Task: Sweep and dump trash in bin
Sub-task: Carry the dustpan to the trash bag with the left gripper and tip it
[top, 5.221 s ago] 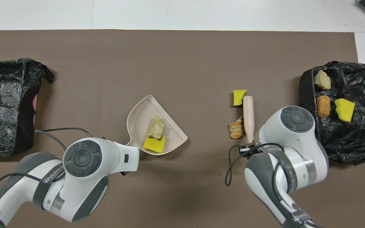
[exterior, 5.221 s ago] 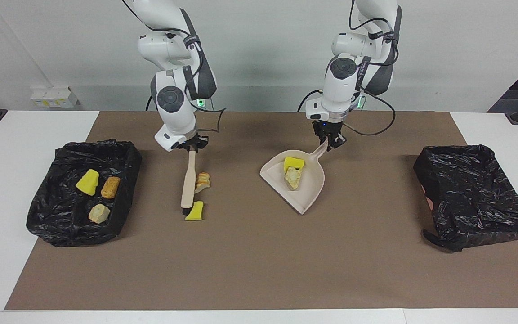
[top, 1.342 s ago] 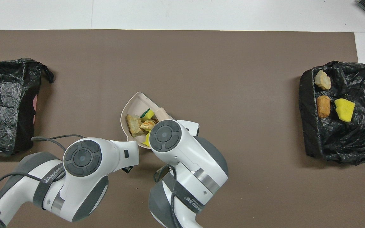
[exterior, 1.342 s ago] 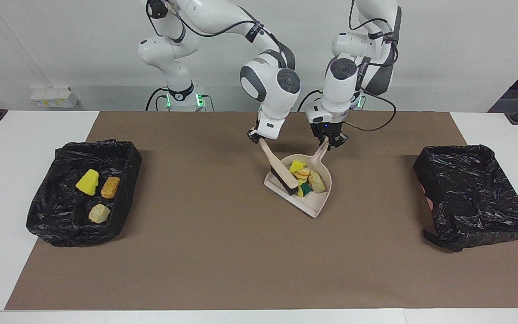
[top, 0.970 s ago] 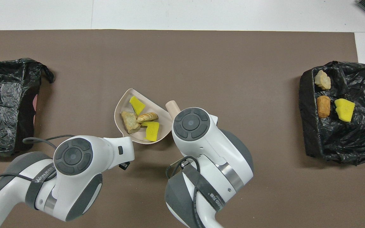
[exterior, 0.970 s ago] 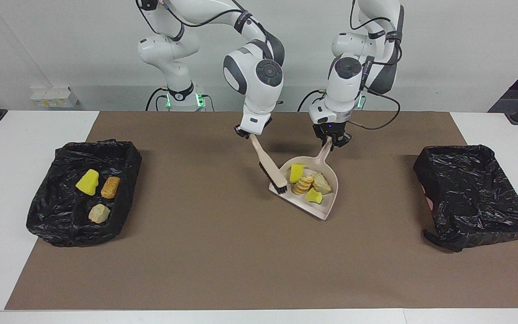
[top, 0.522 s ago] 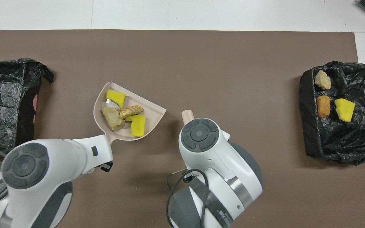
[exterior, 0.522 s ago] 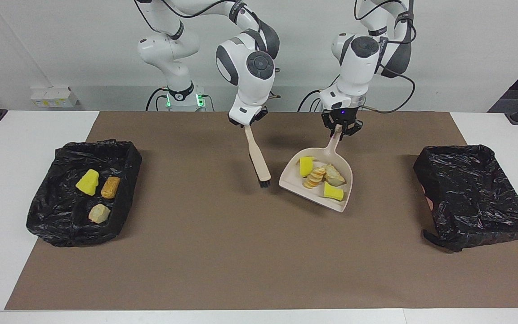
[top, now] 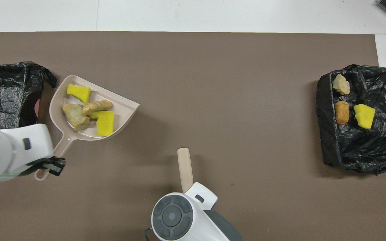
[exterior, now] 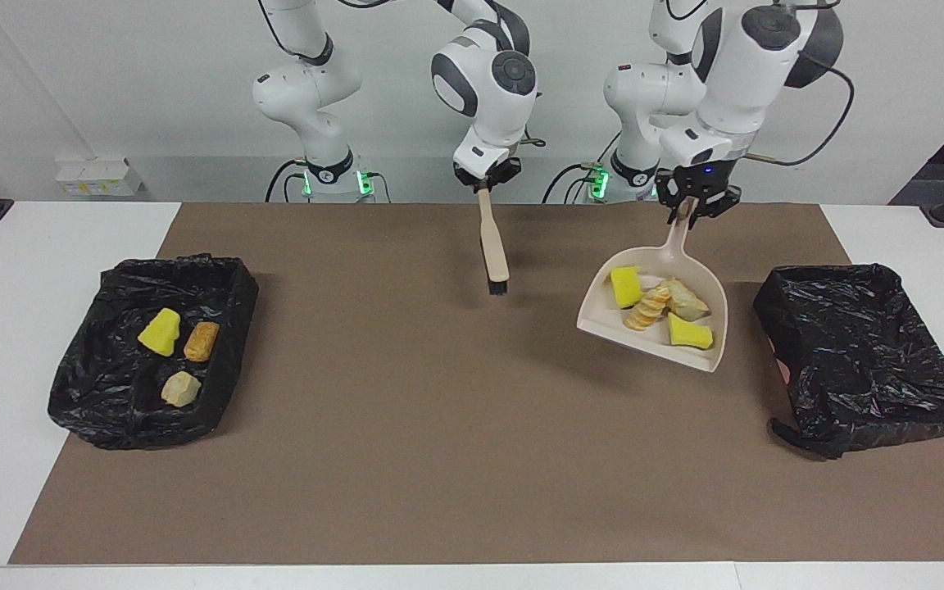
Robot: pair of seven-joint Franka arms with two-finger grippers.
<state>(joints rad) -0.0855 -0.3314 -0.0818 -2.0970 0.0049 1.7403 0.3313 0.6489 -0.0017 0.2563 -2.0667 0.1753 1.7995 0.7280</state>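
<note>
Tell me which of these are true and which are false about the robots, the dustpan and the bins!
1. The left end effector holds the dustpan by its handle. True.
2. The dustpan is empty. False: four scraps lie in it, two yellow and two tan.
3. The right end effector holds the brush up off the brown mat. True.
4. The bin at the right arm's end has nothing in it. False: three scraps lie in it.
5. The dustpan is raised beside the bin at the left arm's end. True.
</note>
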